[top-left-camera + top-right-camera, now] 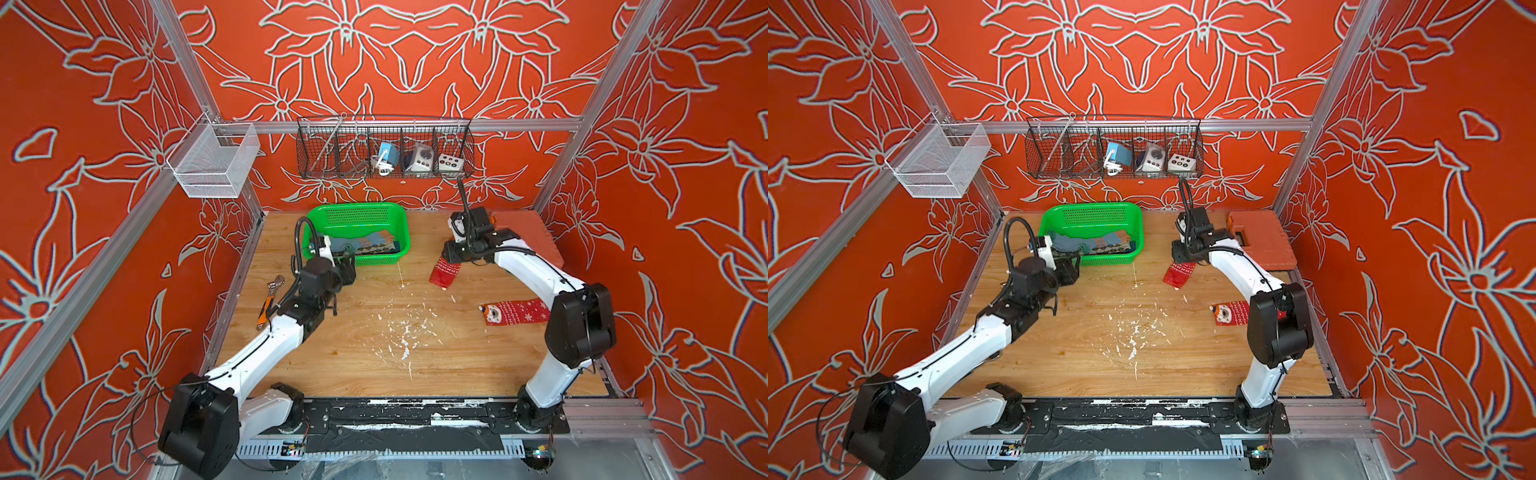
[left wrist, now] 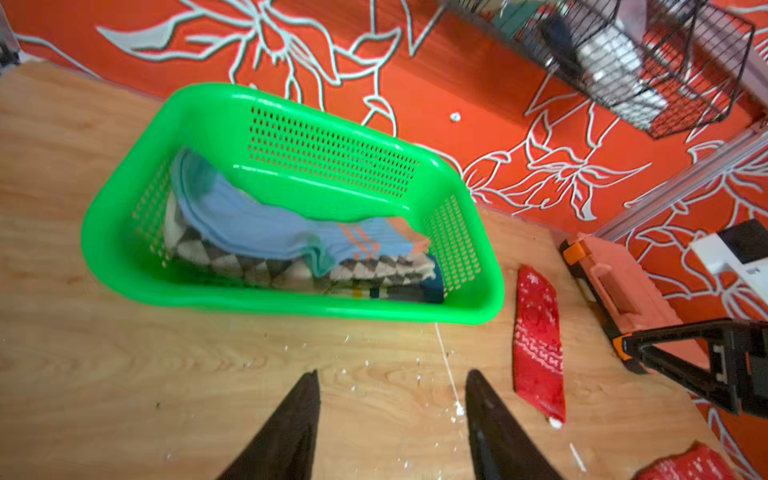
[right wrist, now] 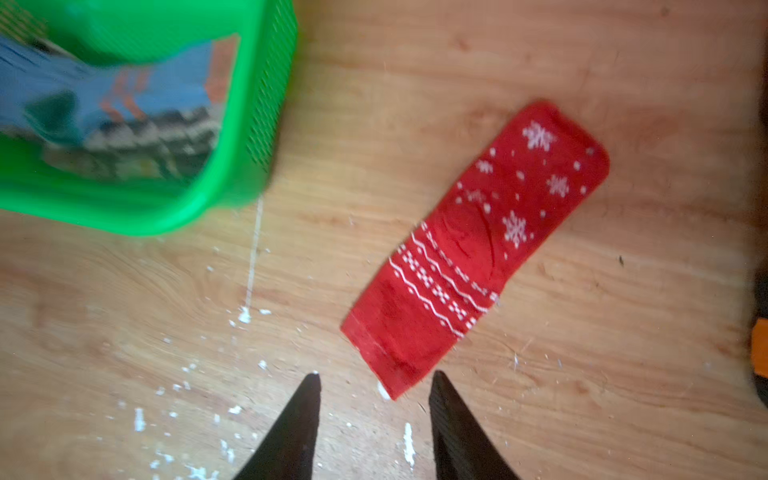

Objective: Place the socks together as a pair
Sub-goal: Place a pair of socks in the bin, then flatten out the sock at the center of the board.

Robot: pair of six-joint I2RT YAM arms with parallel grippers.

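- A red snowflake sock point(image 3: 473, 249) lies flat on the table point(image 1: 374, 353), between the green basket point(image 2: 332, 149) and the orange tool case point(image 1: 1260, 241), touching neither.
- The right gripper point(image 3: 375, 373) hangs over this sock's plain end, jaws parted and holding nothing.
- A second red sock point(image 1: 515, 312), with a bear face on it, lies apart from the first, nearer the robot's base. The right arm's elbow covers one end of it in both top views.
- Blue socks point(image 2: 257, 224) with orange stripes lie in the basket on top of argyle socks point(image 2: 232, 259).
- The left gripper point(image 2: 391, 372) is above bare wood just in front of the basket, jaws apart and empty.
- White flecks point(image 1: 405, 332) dot the middle of the table.
- A wrench point(image 1: 268, 301) lies at the table's left edge, beside the left arm.
- On the back wall hangs a wire rack point(image 1: 324, 158) with small boxes point(image 1: 451, 162). Any print on them is too small to read.
- A white mesh basket point(image 1: 212, 166) hangs on the frame to the left.
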